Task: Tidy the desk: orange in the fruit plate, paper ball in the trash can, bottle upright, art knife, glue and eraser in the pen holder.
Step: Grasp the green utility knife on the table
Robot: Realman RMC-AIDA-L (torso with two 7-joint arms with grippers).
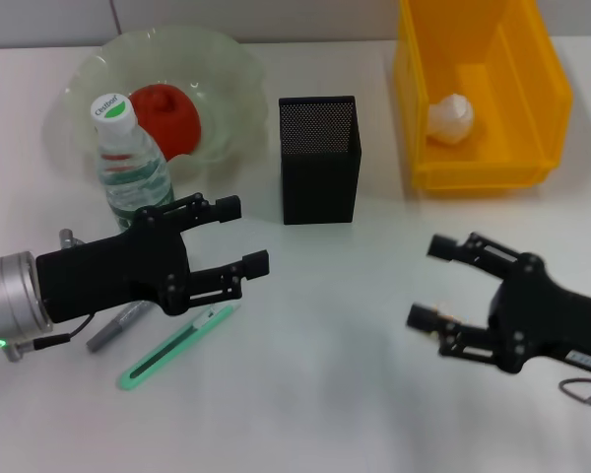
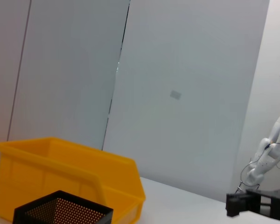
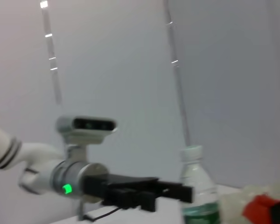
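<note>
While head view alone is showing me the art knife lying diagonally beneath the open left gripper, its long axis is pointing toward the pen holder; right gripper is hovering open.

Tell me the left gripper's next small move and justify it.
Probably lower the open left gripper onto the green art knife lying flat on the white desk just beneath it: the red-orange fruit, crumpled paper ball and clear bottle look already placed, and the black mesh pen holder stands close behind.
</note>
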